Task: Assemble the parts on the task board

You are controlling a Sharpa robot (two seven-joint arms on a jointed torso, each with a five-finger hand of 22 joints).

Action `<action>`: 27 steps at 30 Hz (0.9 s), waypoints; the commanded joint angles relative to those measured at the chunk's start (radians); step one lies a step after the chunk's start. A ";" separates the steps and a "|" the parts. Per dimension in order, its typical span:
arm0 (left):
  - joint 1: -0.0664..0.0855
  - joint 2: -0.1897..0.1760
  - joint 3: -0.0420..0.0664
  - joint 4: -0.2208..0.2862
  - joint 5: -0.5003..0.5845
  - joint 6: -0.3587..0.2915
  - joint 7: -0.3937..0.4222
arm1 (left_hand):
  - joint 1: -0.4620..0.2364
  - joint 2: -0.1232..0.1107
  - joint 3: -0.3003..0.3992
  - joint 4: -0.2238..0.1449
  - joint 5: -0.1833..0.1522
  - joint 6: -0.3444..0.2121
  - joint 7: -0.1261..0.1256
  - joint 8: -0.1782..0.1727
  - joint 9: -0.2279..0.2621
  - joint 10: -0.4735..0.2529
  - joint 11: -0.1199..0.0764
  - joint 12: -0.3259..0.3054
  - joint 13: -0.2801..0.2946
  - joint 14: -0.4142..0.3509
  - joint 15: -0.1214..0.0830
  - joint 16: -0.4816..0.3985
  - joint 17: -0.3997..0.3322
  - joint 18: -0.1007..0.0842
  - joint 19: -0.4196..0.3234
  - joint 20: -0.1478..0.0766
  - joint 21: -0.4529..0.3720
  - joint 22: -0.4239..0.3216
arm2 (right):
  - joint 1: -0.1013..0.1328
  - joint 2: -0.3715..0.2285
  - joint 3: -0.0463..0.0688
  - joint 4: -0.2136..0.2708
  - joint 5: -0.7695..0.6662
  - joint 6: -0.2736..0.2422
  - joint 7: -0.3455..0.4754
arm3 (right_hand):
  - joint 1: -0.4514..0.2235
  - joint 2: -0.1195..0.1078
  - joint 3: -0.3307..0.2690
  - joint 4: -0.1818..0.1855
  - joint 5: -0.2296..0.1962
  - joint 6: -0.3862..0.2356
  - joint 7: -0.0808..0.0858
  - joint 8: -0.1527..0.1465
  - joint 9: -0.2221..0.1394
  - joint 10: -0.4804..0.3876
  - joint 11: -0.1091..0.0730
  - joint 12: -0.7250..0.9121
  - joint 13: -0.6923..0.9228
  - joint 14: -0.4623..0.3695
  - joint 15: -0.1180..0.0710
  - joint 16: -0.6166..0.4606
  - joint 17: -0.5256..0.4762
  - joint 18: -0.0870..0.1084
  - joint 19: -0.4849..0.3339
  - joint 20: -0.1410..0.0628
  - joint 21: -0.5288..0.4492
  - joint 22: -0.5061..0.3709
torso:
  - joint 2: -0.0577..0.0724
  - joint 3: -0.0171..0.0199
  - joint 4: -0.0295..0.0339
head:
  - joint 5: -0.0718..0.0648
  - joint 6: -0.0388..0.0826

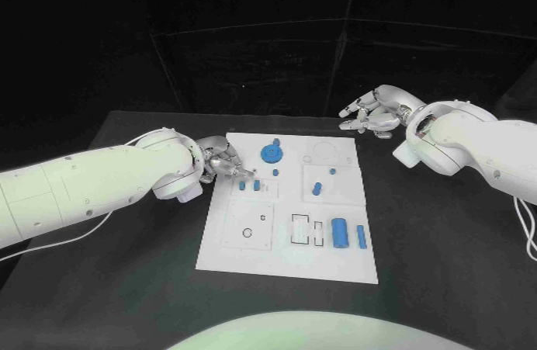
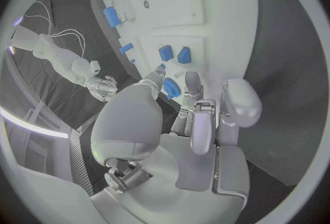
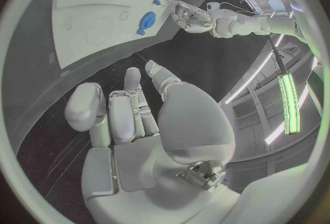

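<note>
Board [image 1: 224, 249]: white plate mid-table, long side running away from the robot; shallow outlined recesses across it.
Near parts: two blue cylinders, the thicker one [image 1: 339, 233] beside the thinner [image 1: 362, 236], lying side by side at the near right of the board; empty rectangular outlines just left of them.
Mid parts: a small blue piece [image 1: 317, 187] right of centre; two small blue blocks [image 1: 252, 185] at the left edge, close by the left hand's fingertips.
Left hand [image 1: 220, 164]: over the board's left edge, fingers curled down toward the two blocks. The left wrist view shows a small blue part [image 2: 170, 88] right at the fingertips [image 2: 155, 74], but contact is not clear; whether it holds anything cannot be told.
Far part: blue round disc with a stem [image 1: 270, 152], near the far end, just beyond the left hand.
Right hand [image 1: 375, 111]: beyond the board's far right corner, raised off the table, fingers apart, nothing in it.
Step (judged): left hand moving above the left-edge recesses.
Doing it well: come straight down, keep the part square to its recess, avoid nudging the neighbouring block; keep the right hand away.
</note>
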 commanded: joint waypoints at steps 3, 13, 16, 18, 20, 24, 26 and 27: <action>0.003 0.005 0.001 -0.007 0.129 -0.107 0.276 | 0.068 0.020 0.003 -0.025 0.003 -0.006 0.022 -0.005 -0.038 -0.089 0.019 -0.064 -0.053 0.040 0.020 -0.101 0.089 0.045 -0.094 0.016 -0.202 -0.239 | 0.002 0.001 0.001 -0.002 0.001 0.006 0.008 | -0.002 0.004 -0.003 0.004 0.006 -0.004 -0.001 0.004 0.000 -0.007 0.003 -0.004 -0.001 0.026 0.001 -0.003 -0.001 0.009 -0.007 0.001 -0.005 -0.001 | 0.001 0.0009 -0.0003 | -0.003 0.005; 0.003 0.076 0.001 -0.050 -0.186 -0.137 0.469 | 0.282 -0.014 0.192 -0.173 0.000 0.078 0.042 -0.132 -0.199 -0.192 0.051 -0.292 -0.277 -0.208 0.043 -0.448 -0.321 0.079 -0.252 0.044 -0.497 -0.515 | 0.002 0.005 0.001 -0.004 0.001 0.005 0.009 | -0.002 0.004 -0.003 0.004 0.007 -0.005 -0.001 0.004 0.000 -0.008 0.003 -0.005 -0.003 0.026 0.002 -0.004 -0.002 0.009 -0.008 0.001 -0.006 -0.002 | 0.001 0.0007 -0.0027 | -0.011 0.015; 0.003 0.101 0.001 -0.064 -0.304 -0.133 0.475 | 0.282 -0.039 0.219 -0.193 0.001 0.111 0.033 -0.172 -0.245 -0.171 0.044 -0.330 -0.335 -0.186 0.043 -0.434 -0.321 0.084 -0.234 0.036 -0.498 -0.518 | 0.002 0.007 0.001 -0.005 0.001 0.005 0.010 | -0.002 0.004 -0.003 0.004 0.007 -0.005 -0.001 0.004 0.000 -0.008 0.003 -0.005 -0.003 0.026 0.002 -0.004 -0.002 0.009 -0.008 0.001 -0.006 -0.002 | 0.000 0.0011 -0.0033 | -0.014 0.017; 0.003 0.121 0.001 -0.077 -0.377 -0.119 0.466 | 0.274 -0.050 0.220 -0.196 -0.001 0.121 0.031 -0.182 -0.257 -0.174 0.046 -0.345 -0.353 -0.158 0.042 -0.400 -0.288 0.083 -0.220 0.036 -0.493 -0.516 | 0.002 0.008 0.001 -0.005 0.001 0.005 0.010 | -0.002 0.004 -0.003 0.004 0.007 -0.005 -0.001 0.004 0.000 -0.008 0.003 -0.005 -0.003 0.026 0.002 -0.004 -0.002 0.009 -0.008 0.001 -0.006 -0.002 | 0.001 0.0012 -0.0033 | -0.016 0.018; 0.003 0.137 0.000 -0.088 -0.434 -0.106 0.455 | 0.263 -0.060 0.216 -0.195 -0.002 0.127 0.031 -0.192 -0.268 -0.182 0.047 -0.360 -0.369 -0.129 0.043 -0.367 -0.256 0.083 -0.203 0.037 -0.487 -0.515 | 0.002 0.009 0.001 -0.005 0.001 0.005 0.010 | -0.002 0.004 -0.003 0.004 0.007 -0.005 -0.001 0.004 0.000 -0.008 0.003 -0.005 -0.003 0.026 0.002 -0.004 -0.002 0.009 -0.008 0.001 -0.006 -0.002 | 0.001 0.0012 -0.0026 | -0.018 0.019; 0.003 0.165 -0.002 -0.112 -0.518 -0.082 0.429 | 0.247 -0.072 0.204 -0.192 -0.001 0.147 0.028 -0.213 -0.293 -0.185 0.046 -0.388 -0.407 -0.043 0.043 -0.252 -0.137 0.083 -0.144 0.035 -0.461 -0.505 | 0.002 0.010 0.001 -0.004 0.000 0.005 0.010 | -0.002 0.004 -0.003 0.004 0.007 -0.005 -0.001 0.004 0.000 -0.008 0.003 -0.005 -0.003 0.026 0.002 -0.004 -0.002 0.009 -0.008 0.001 -0.006 -0.002 | 0.001 0.0010 -0.0037 | -0.018 0.021; 0.003 0.179 -0.003 -0.126 -0.552 -0.068 0.415 | 0.245 -0.074 0.199 -0.191 -0.001 0.158 0.026 -0.220 -0.303 -0.183 0.046 -0.398 -0.423 -0.024 0.041 -0.223 -0.107 0.077 -0.118 0.034 -0.426 -0.467 | 0.002 0.010 0.001 -0.004 -0.002 0.004 0.010 | -0.002 0.004 -0.003 0.004 0.007 -0.005 -0.001 0.004 0.000 -0.008 0.003 -0.005 -0.003 0.026 0.002 -0.004 -0.002 0.009 -0.008 0.001 -0.006 -0.002 | 0.001 0.0006 -0.0023 | -0.021 0.021; 0.003 0.183 -0.004 -0.131 -0.561 -0.063 0.411 | 0.246 -0.074 0.199 -0.192 -0.001 0.163 0.025 -0.222 -0.306 -0.182 0.046 -0.400 -0.429 -0.020 0.040 -0.218 -0.101 0.075 -0.111 0.034 -0.416 -0.456 | 0.002 0.010 0.001 -0.004 -0.002 0.004 0.010 | -0.002 0.004 -0.003 0.004 0.007 -0.005 -0.001 0.004 0.000 -0.008 0.003 -0.005 -0.003 0.026 0.002 -0.004 -0.002 0.009 -0.008 0.001 -0.006 -0.002 | 0.001 0.0006 -0.0022 | -0.021 0.022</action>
